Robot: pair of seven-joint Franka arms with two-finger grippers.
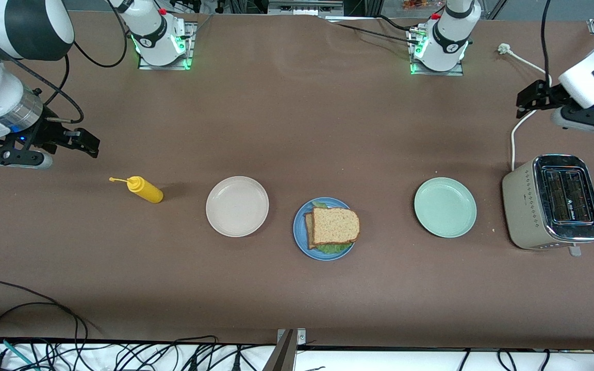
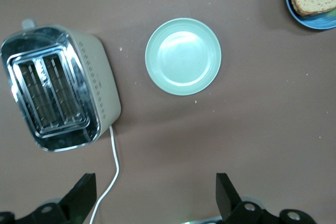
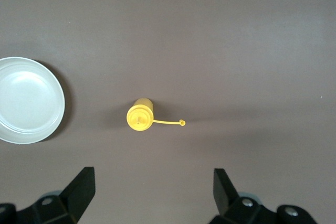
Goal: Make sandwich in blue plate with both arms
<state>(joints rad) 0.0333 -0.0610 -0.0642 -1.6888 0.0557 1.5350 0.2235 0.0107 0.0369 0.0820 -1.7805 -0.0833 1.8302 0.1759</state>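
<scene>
Right gripper (image 1: 88, 144) first: it hangs in the air over the table at the right arm's end, fingers spread wide and holding nothing, its own wrist view looking straight down between the two black fingertips (image 3: 79, 184). Just beneath and a little nearer the front camera stands the yellow squeeze bottle (image 1: 145, 189), cap off on its tether, upright and untouched. Next along, the cream-white plate (image 1: 237, 206), bare.

And here's the middle of the table: the blue plate (image 1: 324, 228), and on it the sandwich (image 1: 334, 226), all stacked up. Top slice of brown bread sits square over the lower slice, whose edge peeks out toward the right arm's end, and green lettuce (image 1: 332, 248) shows along the nearer edge and again at the plate's edge toward the robots' bases. That reads as an assembled sandwich, so my call is the job is essentially done, with nothing visibly left to add.

Moving on, the pale mint-green plate (image 1: 445, 207) is bare too. Then the toaster (image 1: 552, 202), both slots with no bread in them, its white cord trailing toward the bases. Finally the left gripper (image 1: 526, 100), up over the cord at the left arm's end, jaws wide apart and holding nothing. Both arms are clear of the plate.
</scene>
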